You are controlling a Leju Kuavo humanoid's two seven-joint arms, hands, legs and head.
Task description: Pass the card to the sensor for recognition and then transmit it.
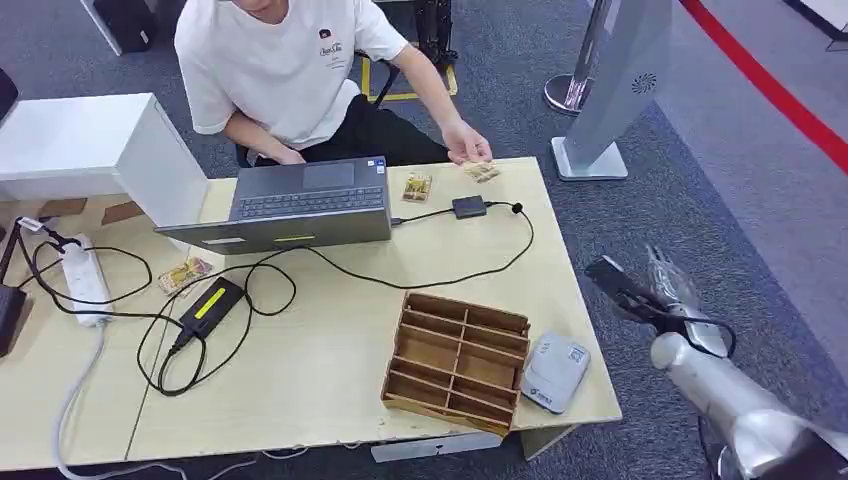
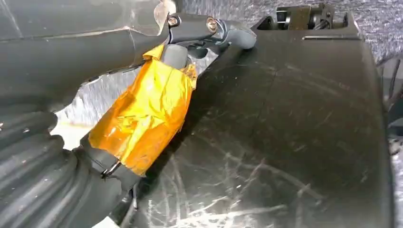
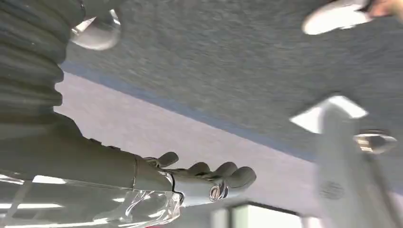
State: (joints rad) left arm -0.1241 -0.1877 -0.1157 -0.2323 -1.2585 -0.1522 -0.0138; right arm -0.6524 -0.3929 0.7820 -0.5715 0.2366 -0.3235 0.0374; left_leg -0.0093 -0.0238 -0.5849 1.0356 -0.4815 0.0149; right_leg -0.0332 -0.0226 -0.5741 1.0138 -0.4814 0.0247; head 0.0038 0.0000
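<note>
At the upper middle of the frame, a person's hand point(image 1: 466, 143) rested on a card point(image 1: 482, 172) at the far edge of the desk point(image 1: 330, 370), with the grey sensor point(image 1: 554, 372) at lower right beside a wooden organizer point(image 1: 456, 362). The right robot hand point(image 1: 668, 296) hung off the desk at right, empty, fingers loosely apart. The left robot hand point(image 2: 190, 42) lay against dark bodywork, and I could not tell its state.

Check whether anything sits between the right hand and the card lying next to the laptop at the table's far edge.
Nothing blocks the way. The right hand is off the table's right edge; the patterned card lies beyond the black cable, which lies flat. The wooden divided tray stands nearer, off that line. A person's hand rests on another card nearby.
</note>
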